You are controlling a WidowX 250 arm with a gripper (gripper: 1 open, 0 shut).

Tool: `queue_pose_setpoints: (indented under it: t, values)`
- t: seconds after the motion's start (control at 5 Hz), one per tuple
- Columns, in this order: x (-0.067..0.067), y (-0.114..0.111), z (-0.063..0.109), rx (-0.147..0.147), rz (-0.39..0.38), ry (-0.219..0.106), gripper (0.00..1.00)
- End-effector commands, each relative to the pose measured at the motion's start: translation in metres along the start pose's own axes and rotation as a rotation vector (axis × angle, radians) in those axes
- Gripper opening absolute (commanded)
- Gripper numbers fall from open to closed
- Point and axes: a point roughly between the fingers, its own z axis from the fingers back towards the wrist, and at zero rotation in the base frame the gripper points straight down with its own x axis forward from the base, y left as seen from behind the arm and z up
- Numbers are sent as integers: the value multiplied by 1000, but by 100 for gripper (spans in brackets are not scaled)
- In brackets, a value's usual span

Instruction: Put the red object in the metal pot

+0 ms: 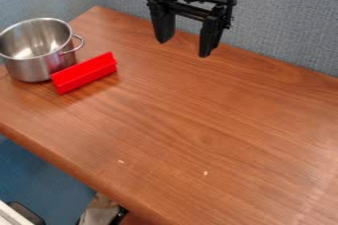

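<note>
The camera view looks down at an angle on a reddish-brown wooden table (199,140) whose grain runs diagonally across the picture, with a blue-grey wall behind it. At the far left stands the small round shiny steel pot (36,49), upright near the table's left corner, its straight sides catching light and a small handle showing on its right side; its inside looks bare, though the near wall hides part of the bottom. Just to the right of the pot lies the small bright red rectangular block (85,72), flat on the wood, its long axis slanting from lower left to upper right; its left end sits very close to the pot's wall, and whether the two touch cannot be told. Farther right, near the table's back edge and well apart from both block and pot, the black two-fingered tool (185,38) hangs above the wood, pointing down, its fingers spread wide with nothing between them. The right half of the table shows only wood grain and a few pale specks. Below the table's front edge, dark blue floor and some blurred white shapes appear
</note>
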Motion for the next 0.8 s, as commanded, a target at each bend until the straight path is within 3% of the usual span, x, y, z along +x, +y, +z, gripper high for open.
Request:
queue_pose_setpoints:
  t: [0.0,0.2,0.4,0.6]
  values:
    - [-4,8,-6,-27,-49,35,100]
    - [-6,28,-12,-43,-136,64,100]
    - [9,56,-27,17,-217,43,100]
    - [24,77,-43,52,-280,21,100]
